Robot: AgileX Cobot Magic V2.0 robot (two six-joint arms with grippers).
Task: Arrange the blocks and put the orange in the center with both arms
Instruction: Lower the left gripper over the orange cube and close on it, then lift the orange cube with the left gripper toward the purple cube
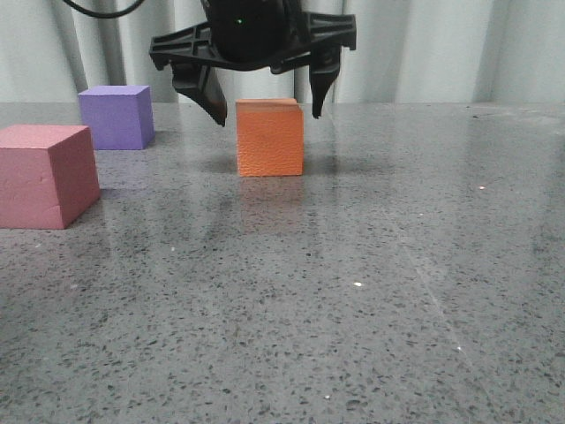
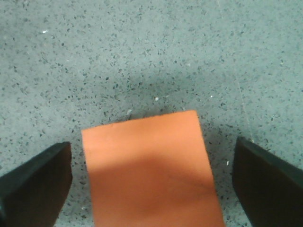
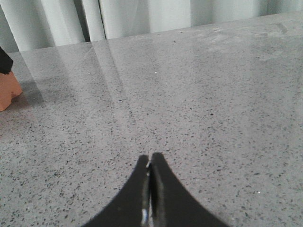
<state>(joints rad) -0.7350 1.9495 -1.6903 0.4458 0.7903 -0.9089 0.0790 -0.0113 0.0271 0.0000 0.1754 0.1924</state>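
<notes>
The orange cube [image 1: 270, 140] stands on the grey table, mid-back. My left gripper [image 1: 268, 117] hangs just above it, open, one finger on each side of the cube's top and neither touching it. In the left wrist view the orange cube [image 2: 149, 170] lies between the spread black fingers [image 2: 35, 187], with gaps on both sides of my left gripper [image 2: 151, 189]. The purple cube [image 1: 116, 117] stands at the back left. The pink-red cube [image 1: 44, 175] stands nearer, at the left edge. My right gripper [image 3: 150, 163] is shut and empty over bare table; the orange cube [image 3: 7, 92] shows at its view's edge.
The speckled grey table [image 1: 371, 291] stretches forward and to the right of the cubes. Pale curtains [image 1: 424, 44] hang behind the table's far edge.
</notes>
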